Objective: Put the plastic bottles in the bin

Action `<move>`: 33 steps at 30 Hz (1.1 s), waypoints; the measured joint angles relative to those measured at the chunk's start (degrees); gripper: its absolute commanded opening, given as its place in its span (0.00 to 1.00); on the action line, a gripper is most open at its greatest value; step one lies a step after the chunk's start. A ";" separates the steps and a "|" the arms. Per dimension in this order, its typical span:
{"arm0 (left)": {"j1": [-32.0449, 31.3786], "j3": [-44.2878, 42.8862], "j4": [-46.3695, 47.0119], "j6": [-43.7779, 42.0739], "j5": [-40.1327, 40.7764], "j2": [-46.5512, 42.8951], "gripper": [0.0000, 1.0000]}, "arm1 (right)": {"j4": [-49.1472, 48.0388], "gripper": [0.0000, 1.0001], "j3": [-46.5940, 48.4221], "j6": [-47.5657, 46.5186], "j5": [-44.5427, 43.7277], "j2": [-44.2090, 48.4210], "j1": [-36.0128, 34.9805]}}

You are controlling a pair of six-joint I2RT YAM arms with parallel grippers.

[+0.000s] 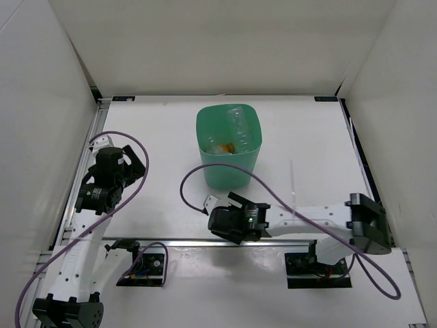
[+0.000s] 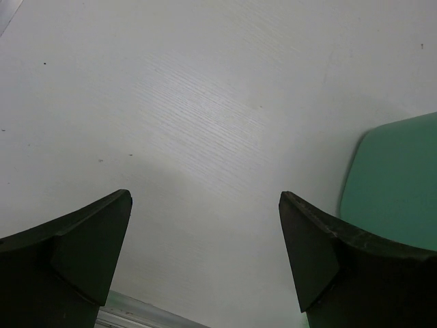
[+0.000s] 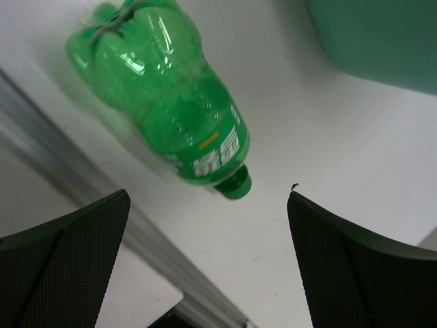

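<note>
The mint-green bin [image 1: 229, 164] stands upright at the table's middle. Inside it lie clear bottles [image 1: 239, 123] and an orange one [image 1: 231, 145]. The green soda bottle [image 3: 171, 96] lies on its side near the table's front rail, cap toward my right gripper [image 3: 208, 198]. That gripper is open and empty, a little short of the cap. In the top view the right gripper [image 1: 220, 205] sits low in front of the bin and hides the green bottle. My left gripper [image 2: 205, 198] is open and empty over bare table, left of the bin [image 2: 396, 184]; it also shows in the top view [image 1: 113, 147].
A metal rail [image 1: 205, 240] runs along the table's front edge and shows in the right wrist view [image 3: 102, 191]. The bin's wall [image 3: 375, 34] is just beyond the green bottle. White walls enclose the table on three sides. Purple cables loop from both arms.
</note>
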State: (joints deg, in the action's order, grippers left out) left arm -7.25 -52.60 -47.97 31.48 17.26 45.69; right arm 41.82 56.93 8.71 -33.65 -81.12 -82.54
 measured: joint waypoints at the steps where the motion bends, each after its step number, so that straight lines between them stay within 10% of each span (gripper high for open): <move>1: -0.11 0.26 -0.04 -0.20 0.07 0.00 1.00 | -1.29 0.99 -0.46 -0.94 -1.01 -2.08 0.11; 20: -1.25 2.58 -2.08 -2.95 -0.37 -1.79 1.00 | -20.87 0.98 -4.63 -13.07 12.17 -7.87 8.57; 33: -1.25 2.58 -2.23 -3.19 -0.11 -1.97 1.00 | -11.61 0.23 5.99 -6.99 18.40 -13.09 11.39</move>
State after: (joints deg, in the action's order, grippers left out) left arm -8.49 -50.02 -50.19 28.29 17.15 43.72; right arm 30.22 62.92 1.72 -15.25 -94.21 -71.16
